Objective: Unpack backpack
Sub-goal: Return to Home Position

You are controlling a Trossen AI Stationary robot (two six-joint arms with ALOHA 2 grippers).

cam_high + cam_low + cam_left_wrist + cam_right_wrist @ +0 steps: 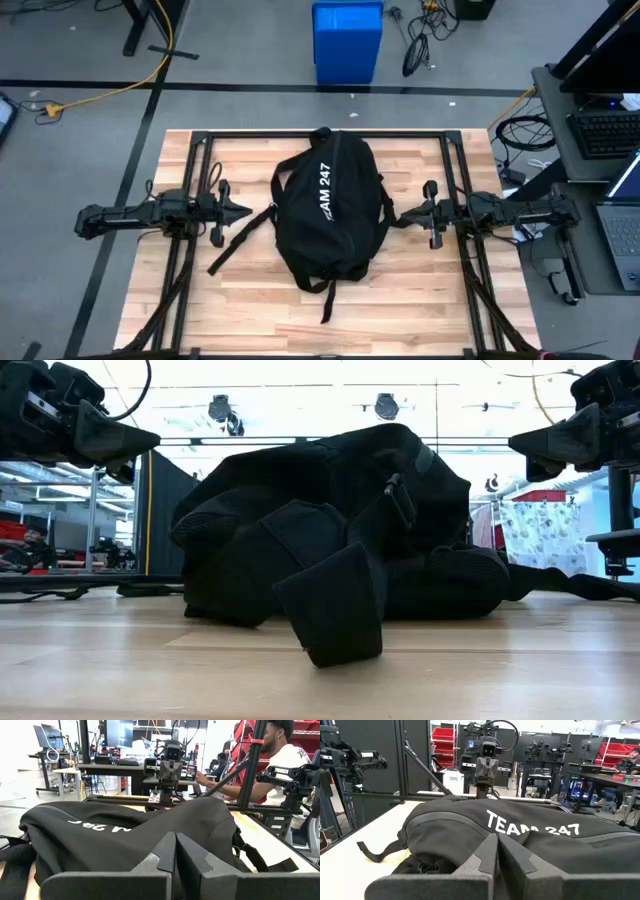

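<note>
High view: backpack (328, 205) at table (420, 290) centre.

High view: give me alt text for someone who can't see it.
A black backpack with white lettering lies in the middle of a wooden table. The left gripper and right gripper flank it, both shut and empty, pointing inward.

A grey floor (250, 40) surrounds the wooden table (420, 290). A yellow cable (120, 87) trails across it, and a blue bin (347, 40) stands beyond. Red storage bins (442, 741) fill shelving. A person (284, 761) sits nearby, under bright overhead light.
</note>
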